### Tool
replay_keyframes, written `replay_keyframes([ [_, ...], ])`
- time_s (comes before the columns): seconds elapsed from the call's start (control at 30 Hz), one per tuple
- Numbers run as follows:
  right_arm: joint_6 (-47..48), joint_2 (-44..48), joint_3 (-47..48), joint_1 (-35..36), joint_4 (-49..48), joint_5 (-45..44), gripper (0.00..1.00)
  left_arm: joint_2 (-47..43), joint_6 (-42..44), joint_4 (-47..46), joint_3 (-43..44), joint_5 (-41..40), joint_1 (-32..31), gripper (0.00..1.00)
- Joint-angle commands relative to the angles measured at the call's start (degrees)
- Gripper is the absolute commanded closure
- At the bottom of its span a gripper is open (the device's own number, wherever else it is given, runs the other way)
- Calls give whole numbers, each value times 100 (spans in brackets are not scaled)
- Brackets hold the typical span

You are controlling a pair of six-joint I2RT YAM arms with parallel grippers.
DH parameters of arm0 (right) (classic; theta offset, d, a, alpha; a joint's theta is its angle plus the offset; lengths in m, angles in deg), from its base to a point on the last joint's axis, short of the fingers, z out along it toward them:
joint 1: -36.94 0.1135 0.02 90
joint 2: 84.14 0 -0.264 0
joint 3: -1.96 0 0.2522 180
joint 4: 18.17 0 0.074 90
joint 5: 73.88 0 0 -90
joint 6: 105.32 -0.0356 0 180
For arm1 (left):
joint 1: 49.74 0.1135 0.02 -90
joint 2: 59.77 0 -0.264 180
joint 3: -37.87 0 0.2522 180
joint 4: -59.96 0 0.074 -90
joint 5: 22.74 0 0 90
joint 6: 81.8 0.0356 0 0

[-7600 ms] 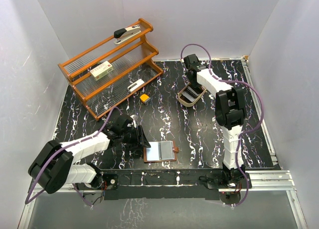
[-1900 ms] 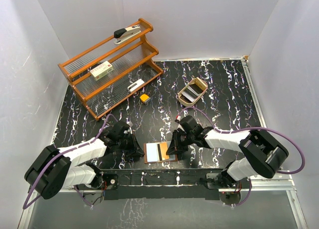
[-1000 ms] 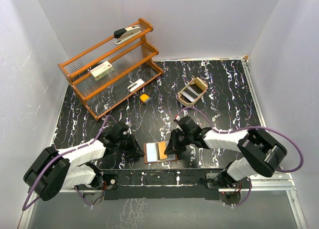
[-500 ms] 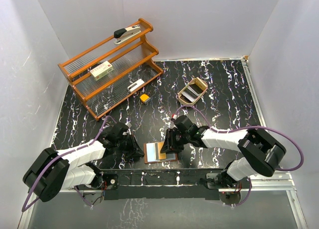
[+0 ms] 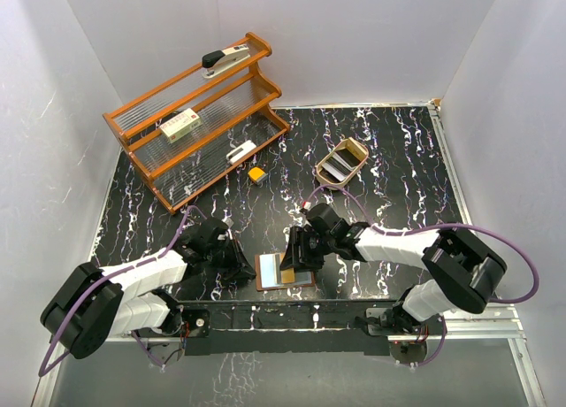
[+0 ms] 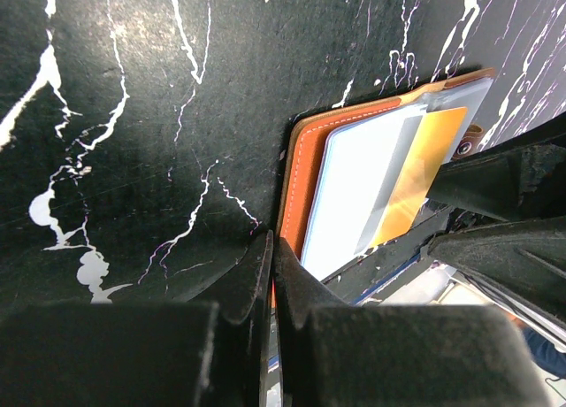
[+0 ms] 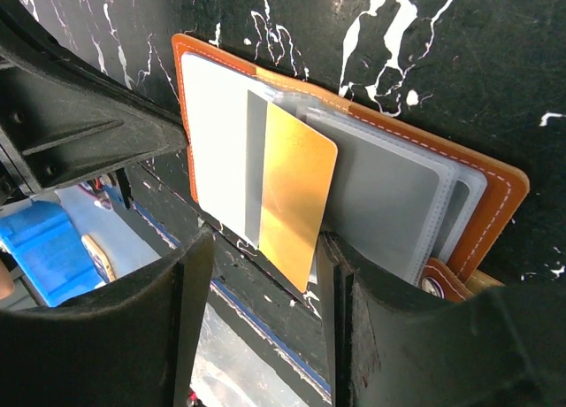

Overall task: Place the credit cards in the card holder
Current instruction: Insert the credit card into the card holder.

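A robot test cell in a lab, not a home or a shop.

Plain white panels [image 5: 133, 35] box in the back and both sides of a bench [image 5: 398, 150] covered in black marble-patterned sheet. A left arm [image 5: 133, 274] and a right arm [image 5: 398, 243], both white and black, are bolted at the near edge, beside a bare aluminium rail [image 5: 478, 318]. The few objects look like set-out props: an orange wooden rack [image 5: 195, 115] with clear ribbed shelves carrying a stapler [image 5: 223, 58] and a small box [image 5: 179, 124], a rectangular wooden tray [image 5: 340, 164], a small yellow block [image 5: 256, 173] and an open card holder [image 5: 285, 270].
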Motion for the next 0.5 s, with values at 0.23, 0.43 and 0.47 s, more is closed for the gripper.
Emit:
replay_keyframes([
  [0.23,188,-130,426,101,722,-871,52,-81,1,129,-31,47,10,100],
  [0.43,363,47,545,116,1005,-1081,50,-90,5,121,-55,55,10,100],
  [0.47,356,66,533,123,992,-1074,49,-86,2,110,-62,51,6,100],
])
